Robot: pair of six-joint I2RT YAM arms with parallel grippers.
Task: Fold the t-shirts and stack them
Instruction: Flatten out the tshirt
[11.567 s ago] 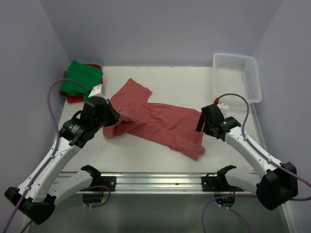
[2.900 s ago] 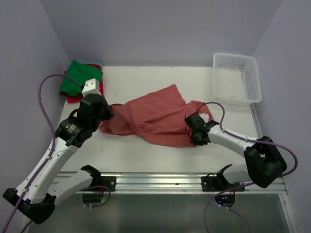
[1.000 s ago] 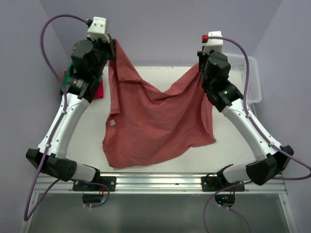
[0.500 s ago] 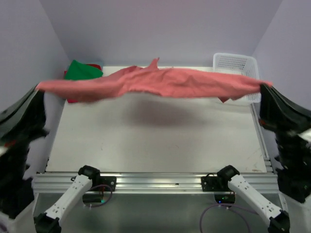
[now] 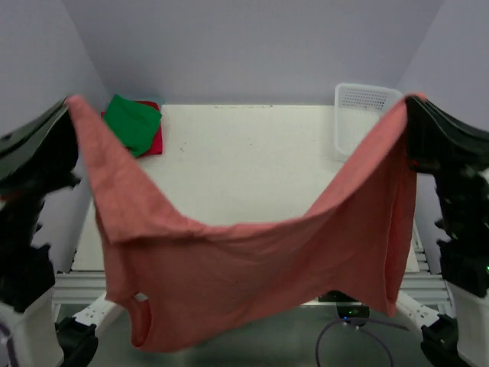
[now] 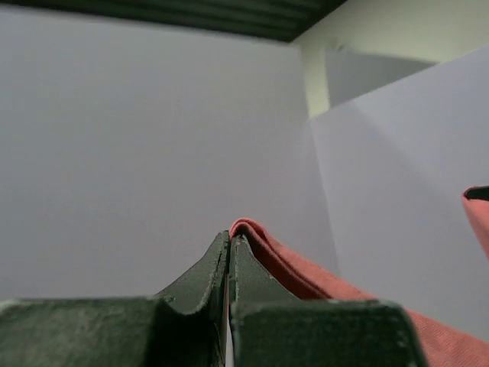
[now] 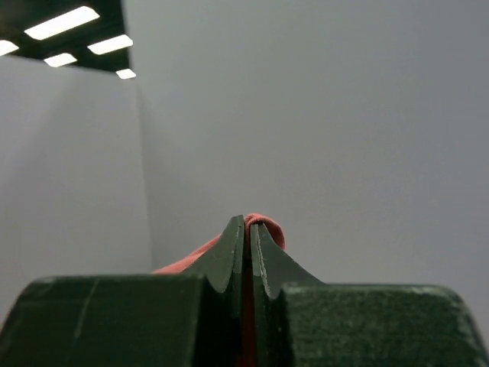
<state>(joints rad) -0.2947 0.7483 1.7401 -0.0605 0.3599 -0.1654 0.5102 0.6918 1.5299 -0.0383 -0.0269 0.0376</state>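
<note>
Slackened since half a second earlier, when it was pulled out almost flat across the far side of the view, the brick-red t-shirt (image 5: 252, 267) now hangs in a deep curve between the two raised arms. Its upper corners sit high at the left and right of the overhead view. Its lower edge droops over the near edge of the table (image 5: 252, 160), clear of the surface as far as can be judged.

The left gripper (image 6: 229, 246) is clenched on one corner, with a fold of red cloth emerging from between its closed jaws. The right gripper (image 7: 246, 229) pinches the opposite corner in the same way.

At the far left corner, the green t-shirt (image 5: 131, 122) lies folded on top of the red-pink t-shirt (image 5: 155, 141). The white mesh basket (image 5: 359, 99) stands at the far right, partly hidden behind the hanging cloth.

The garment appears opened out and ready to be lowered flat onto the table. Folding it and adding it to the stack are not yet done.
</note>
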